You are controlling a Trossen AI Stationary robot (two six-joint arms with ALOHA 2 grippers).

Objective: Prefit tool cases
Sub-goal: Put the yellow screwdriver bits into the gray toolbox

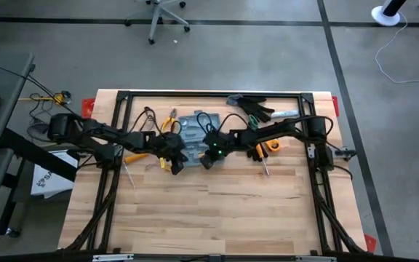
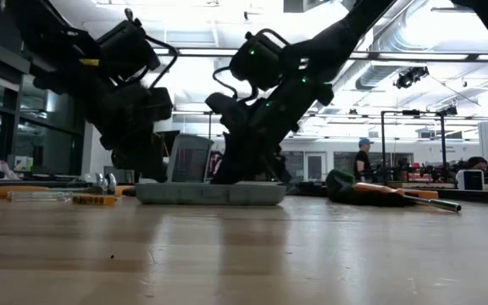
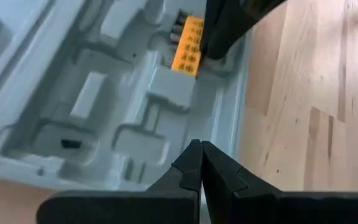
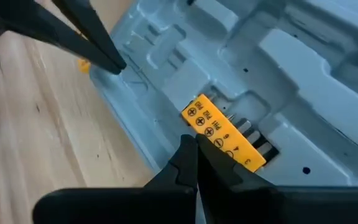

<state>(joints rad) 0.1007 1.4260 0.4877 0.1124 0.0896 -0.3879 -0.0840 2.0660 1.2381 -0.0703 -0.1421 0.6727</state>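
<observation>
High view: the case (image 1: 193,131) lies open near the far middle of the table (image 1: 209,218). The left gripper (image 1: 177,161) sits at its near-left corner, the right gripper (image 1: 208,156) at its near edge; the two are close together. Loose tools and gloves (image 1: 257,108) lie around it.
Low view: the case (image 2: 210,193) rests flat on the table, lid raised behind. Both grippers come down onto it from above, left gripper (image 2: 146,169) at its left end, right gripper (image 2: 240,169) over its middle.
Left wrist view: the left gripper (image 3: 199,152) is closed on nothing, tips just above the case's (image 3: 92,93) moulded tray by its edge. The yellow bit holder (image 3: 189,45) sits farther on in the tray, under the right gripper's dark fingers.
Right wrist view: the right gripper (image 4: 194,146) is closed, empty, tips right beside the bit holder (image 4: 225,132) seated in the case (image 4: 303,74).
</observation>
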